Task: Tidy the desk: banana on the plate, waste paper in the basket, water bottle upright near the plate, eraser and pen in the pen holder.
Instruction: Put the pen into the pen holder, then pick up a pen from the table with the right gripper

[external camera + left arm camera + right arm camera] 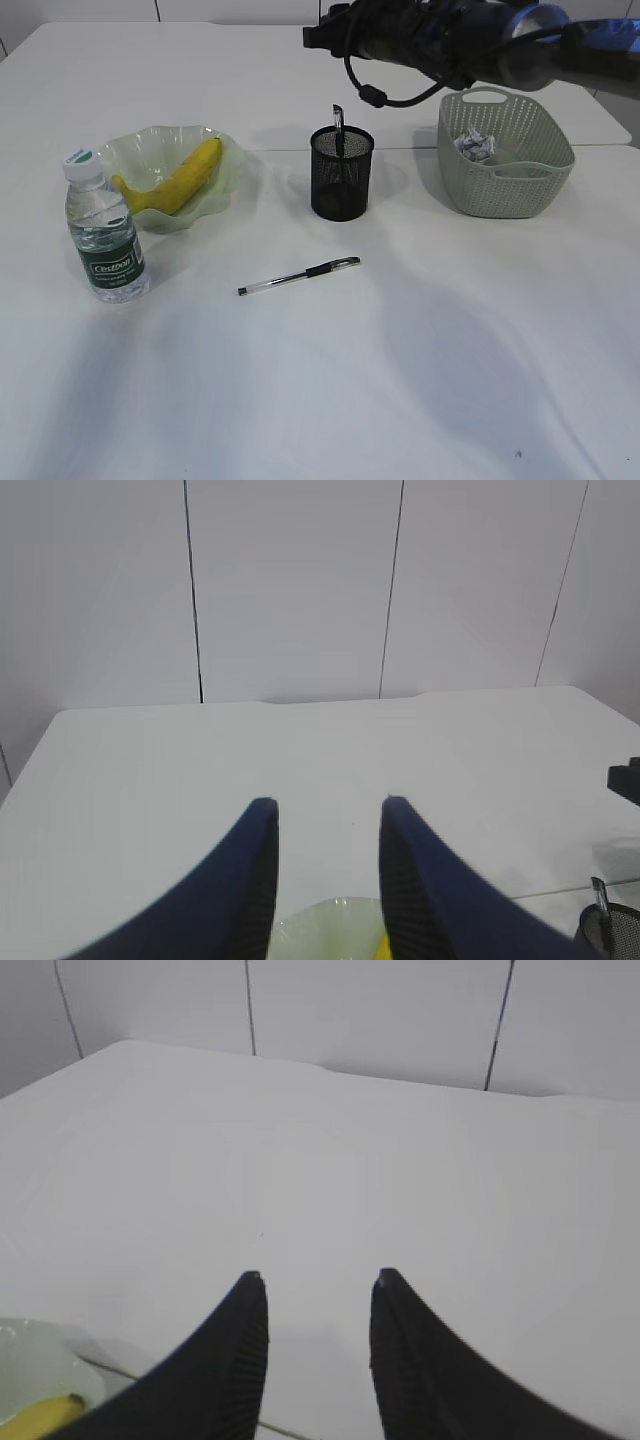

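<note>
The right arm (470, 40) reaches in high from the right, stretched level above the pen holder (341, 172) and basket (505, 152); its right claw (315, 1280) stands part open and empty. The left claw (325, 805) is likewise part open, holding nothing, above the plate (170, 175). The banana (180, 178) lies on the plate, the water bottle (105, 230) upright beside it, the waste paper (476, 146) in the basket, and a pen (298, 276) loose on the worktop (400, 370).

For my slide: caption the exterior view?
Yellow banana on green plate, black pen still lying on white table.
</note>
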